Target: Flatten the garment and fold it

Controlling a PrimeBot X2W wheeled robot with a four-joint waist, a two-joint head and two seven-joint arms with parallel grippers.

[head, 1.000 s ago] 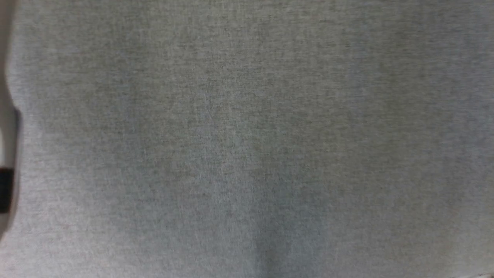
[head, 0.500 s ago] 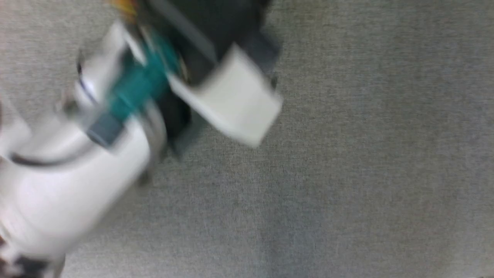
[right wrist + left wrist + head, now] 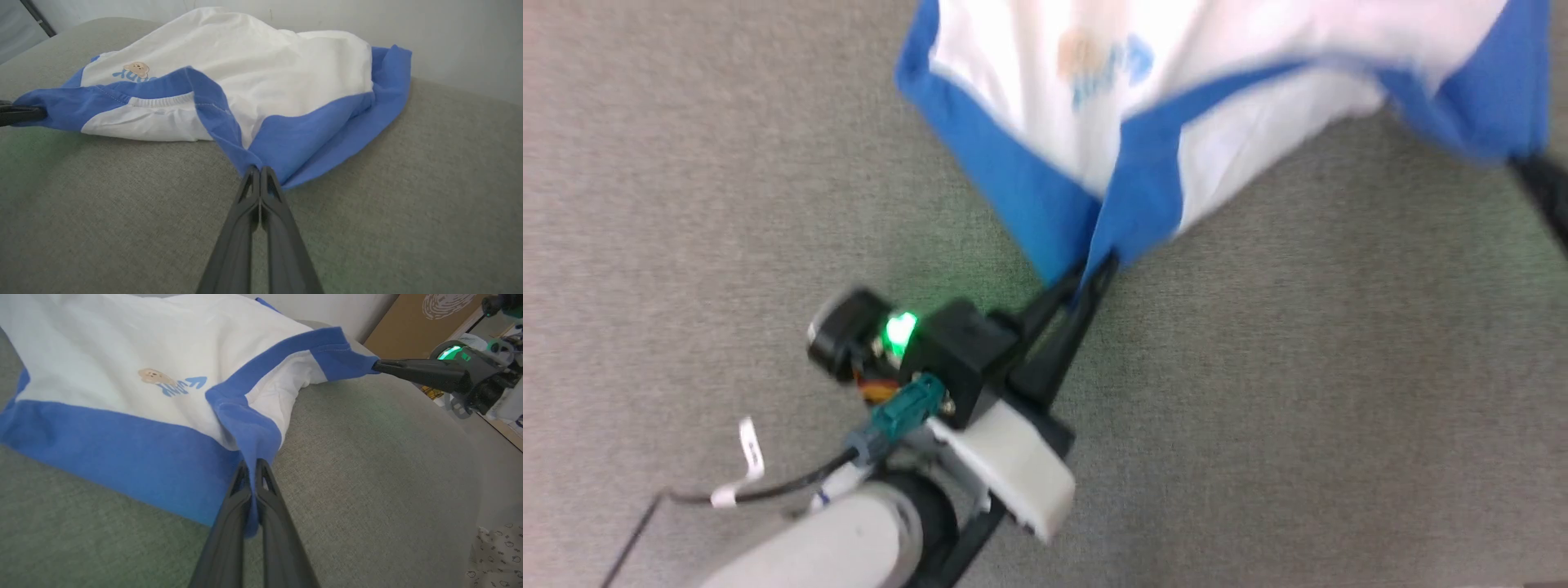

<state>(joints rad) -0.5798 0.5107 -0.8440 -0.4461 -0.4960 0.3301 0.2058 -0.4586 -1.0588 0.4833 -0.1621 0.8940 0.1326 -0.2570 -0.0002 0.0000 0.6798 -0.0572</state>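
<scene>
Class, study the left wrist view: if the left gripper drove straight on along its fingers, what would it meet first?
The garment: the left gripper is shut on its blue edge, so it would likely bunch that cloth ahead.

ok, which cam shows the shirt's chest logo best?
Left wrist view: the logo on the garment lies whole and unobstructed, an orange figure plus blue lettering. The right wrist view shows it smaller, with the lettering partly cut off by a blue fold. The head view shows it badly blurred.
</scene>
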